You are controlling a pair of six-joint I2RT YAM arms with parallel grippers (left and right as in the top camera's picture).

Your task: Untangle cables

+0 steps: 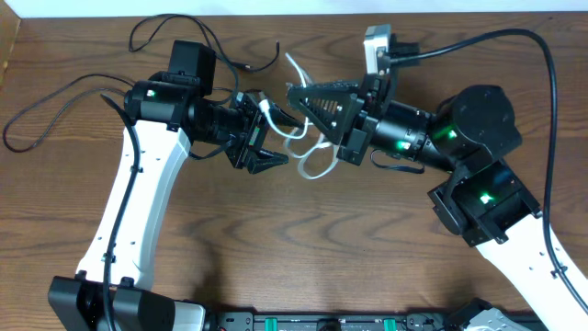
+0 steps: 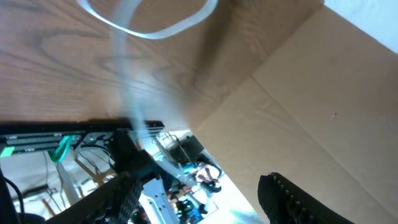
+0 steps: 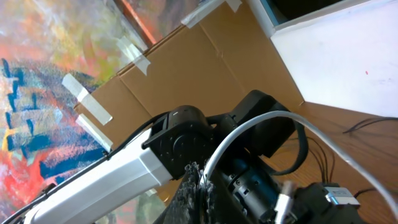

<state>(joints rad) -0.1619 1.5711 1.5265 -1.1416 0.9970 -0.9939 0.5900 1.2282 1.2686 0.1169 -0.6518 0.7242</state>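
Over a brown wood-grain table (image 1: 276,239), the right gripper (image 1: 294,92) is clamped shut on a short white cord (image 1: 298,72), which arcs away from its fingertips in the right wrist view. The cord's loops hang and lie between the two arms. The left gripper (image 1: 271,133) sits just beside them with its jaws apart, the white strand passing loosely above its fingers (image 2: 118,199). A long thin black cord (image 1: 55,99) and a second black cord (image 1: 152,20) trail across the table's far left, well apart from the white one.
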